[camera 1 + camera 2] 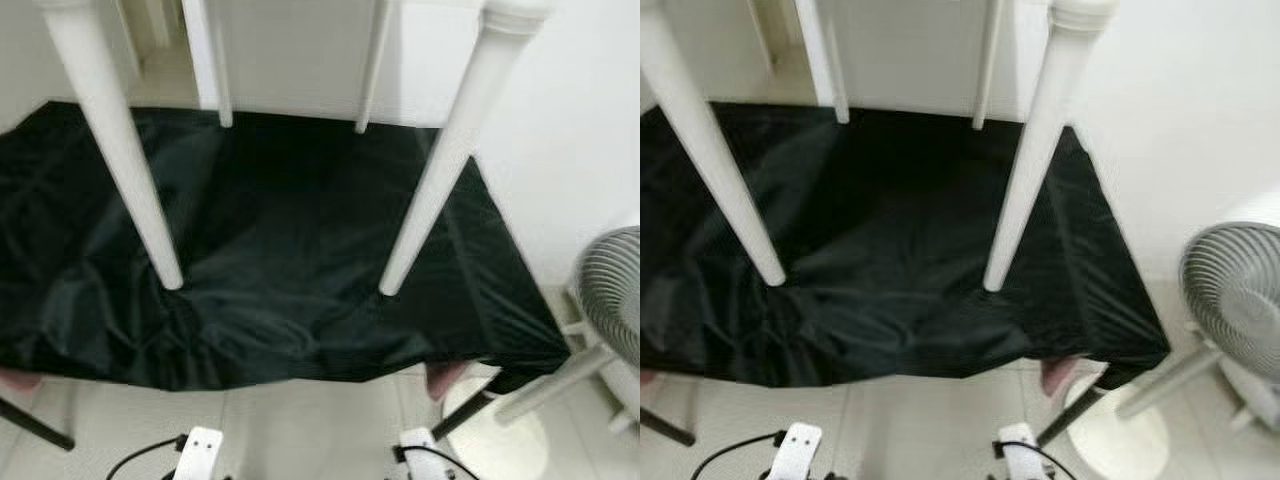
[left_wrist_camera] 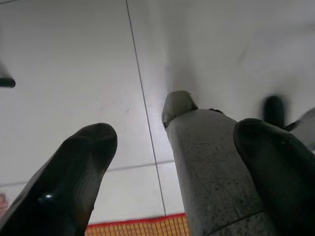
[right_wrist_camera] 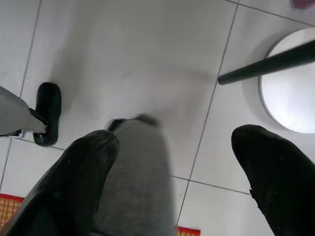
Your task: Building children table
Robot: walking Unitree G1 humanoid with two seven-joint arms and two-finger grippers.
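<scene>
1. A white children's table [image 1: 300, 60] stands upright on a black cloth [image 1: 290, 270], its four tapered legs [image 1: 435, 175] rising toward the camera.
2. The two near legs lean outward, the left near leg [image 1: 115, 140] and the right one framing the dark sheet; two thinner far legs [image 1: 370, 70] stand by the far edge of the cloth.
3. The cloth covers a low surface with black metal legs [image 1: 465, 415] that stand on pale floor tiles [image 1: 300, 430].
4. A white pedestal fan [image 1: 1240, 290] stands at the right, its round base [image 1: 1120, 435] near the cloth's right corner.
5. The left gripper [image 2: 172, 172] hangs low over the tiled floor, fingers spread apart and holding nothing, a grey robot leg between them in view.
6. The right gripper [image 3: 177, 172] likewise hangs over the tiles, fingers spread and empty, close to the fan's round base.
</scene>
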